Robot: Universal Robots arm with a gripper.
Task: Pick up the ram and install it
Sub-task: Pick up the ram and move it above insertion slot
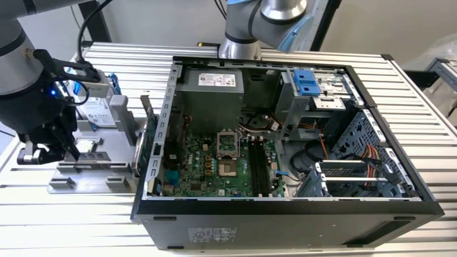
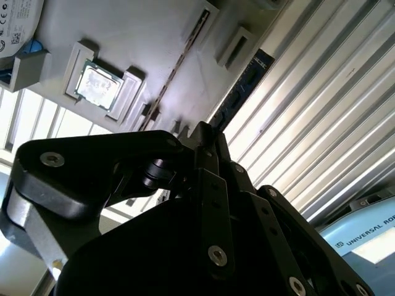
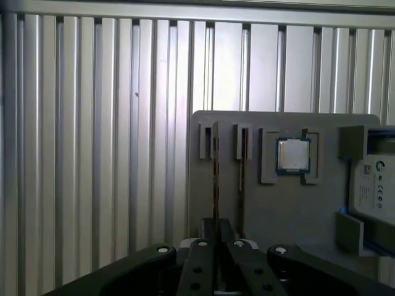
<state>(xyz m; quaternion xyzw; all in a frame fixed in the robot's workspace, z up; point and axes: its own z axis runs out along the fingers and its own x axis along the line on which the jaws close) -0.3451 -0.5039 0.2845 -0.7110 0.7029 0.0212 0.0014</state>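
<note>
The ram (image 3: 215,185) is a thin dark stick seen edge-on, running from its slot on the grey parts holder (image 3: 278,209) back between my fingers. My gripper (image 3: 215,243) is shut on the ram. In the second wrist view the ram (image 2: 176,71) is a narrow line ending at my gripper (image 2: 203,132). In the exterior view my gripper (image 1: 68,152) hangs over the holder (image 1: 93,176), at the exterior view's left of the open computer case (image 1: 286,206). The motherboard's black memory slots (image 1: 258,168) lie inside the case. I cannot tell whether the ram has left its slot.
A second dark stick (image 3: 242,172) stands in the neighbouring holder slot. A processor chip (image 3: 292,154) and a silver hard drive (image 1: 96,112) in a blue frame also sit on the holder. An upright card (image 1: 146,134) stands between holder and case. Another arm's base (image 1: 239,32) rises behind the case.
</note>
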